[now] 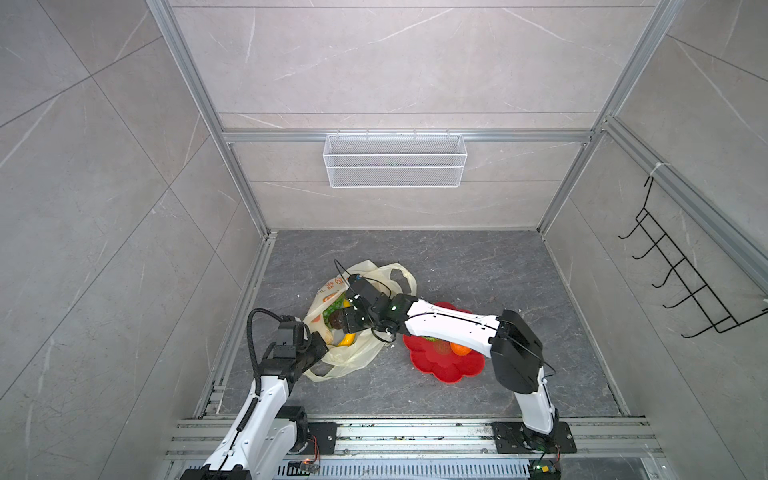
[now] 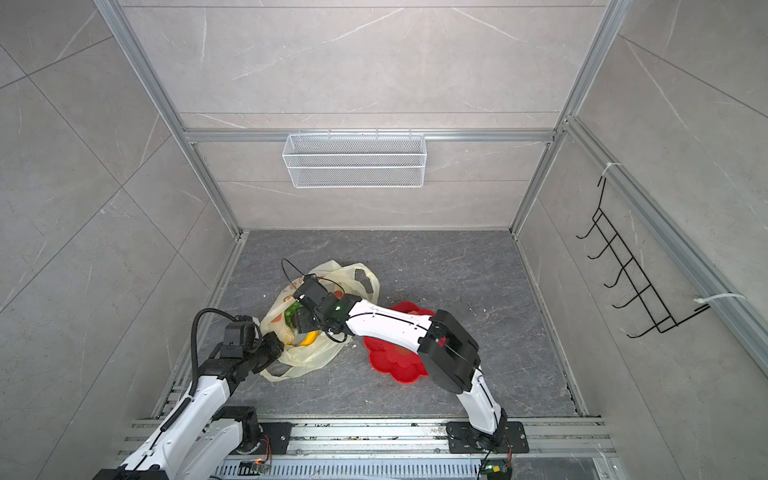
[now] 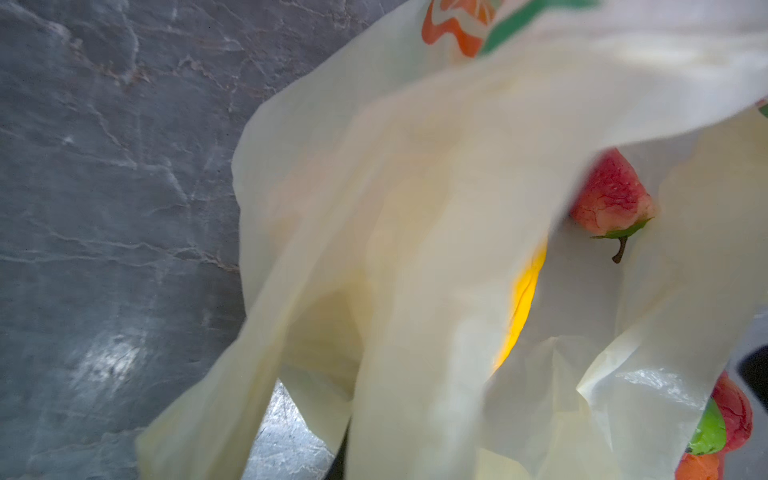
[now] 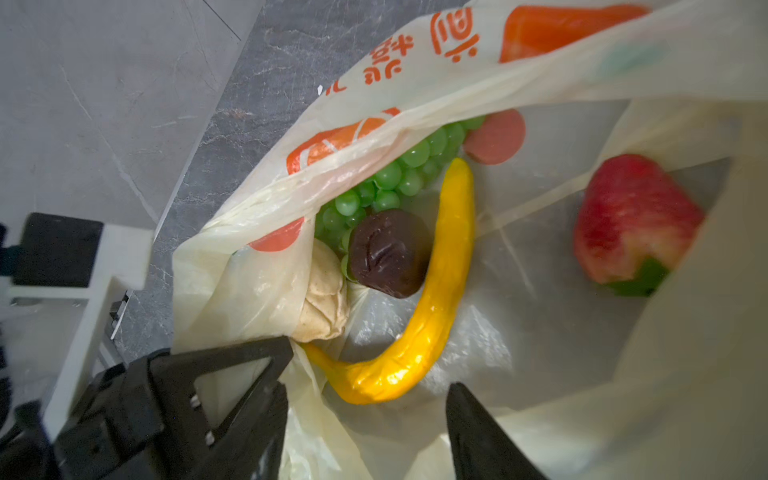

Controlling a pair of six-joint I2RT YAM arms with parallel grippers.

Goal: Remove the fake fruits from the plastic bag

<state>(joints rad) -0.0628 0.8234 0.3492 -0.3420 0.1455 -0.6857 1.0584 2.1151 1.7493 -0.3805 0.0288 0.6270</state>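
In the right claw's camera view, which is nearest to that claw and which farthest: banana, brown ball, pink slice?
1. Banana, its end just ahead of the right gripper.
2. Brown ball, inside the banana's curve.
3. Pink slice, deepest in the bag.

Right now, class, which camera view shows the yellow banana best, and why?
The right wrist view: the banana lies nearly whole inside the plastic bag. Both top views show only its yellow end, the rest hidden; the left wrist view gives a yellow sliver behind the film.

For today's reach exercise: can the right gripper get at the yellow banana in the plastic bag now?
Probably yes: the right gripper, jaws apart, hangs at the open plastic bag; nothing covers the banana.
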